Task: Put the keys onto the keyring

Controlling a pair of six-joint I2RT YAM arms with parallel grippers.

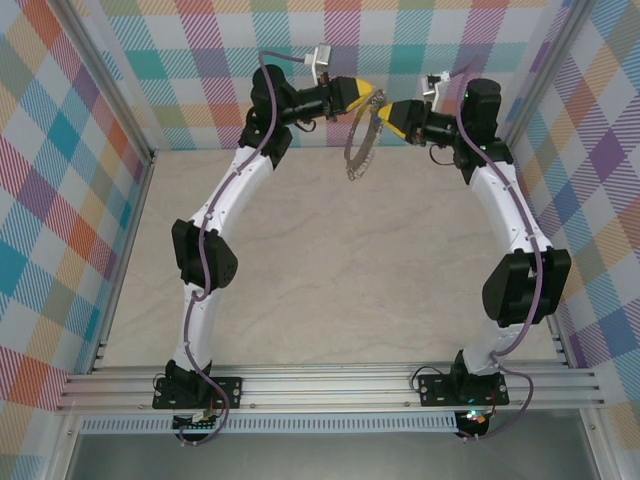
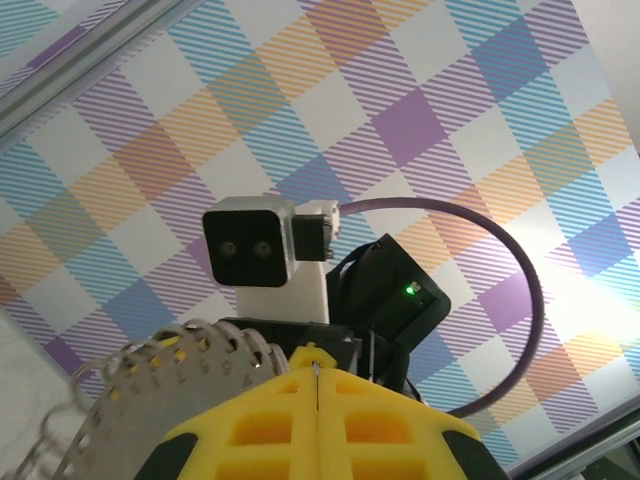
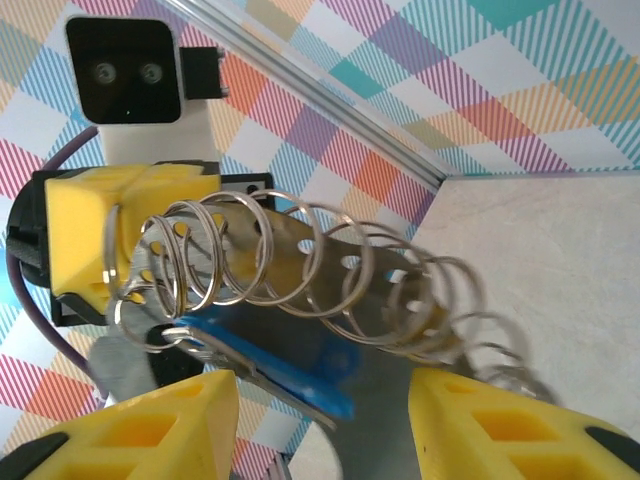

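Both arms are raised at the back of the table (image 1: 330, 260), their tips meeting in the air. The left pincer (image 2: 316, 400) is clamped tight on one end of the keyring (image 3: 300, 250), which hangs clear of the surface between the two arms. Up close, the keyring is a thin metal band punched with holes, and a row of fine wire loops is strung along it. It is the nearest thing here to a holder.

The right pincer (image 3: 322, 385) stands open, its yellow fingers (image 3: 150, 420) well apart and gripping nothing. The key (image 3: 290, 370) lies between them, nearer the left-hand finger, with its blue head slanting down. It seems to hang from one of the end loops, though from this angle I can't be sure it is properly threaded.

The key looks very light. Its plastic head is broad and flat, the fair place to pinch, while the short blade looks slick and too slim to hold. The band looks springy, not rigid, so held at one end it would likely sway when nudged. The wire loops look stiff and slippery, and they are crowded close together.
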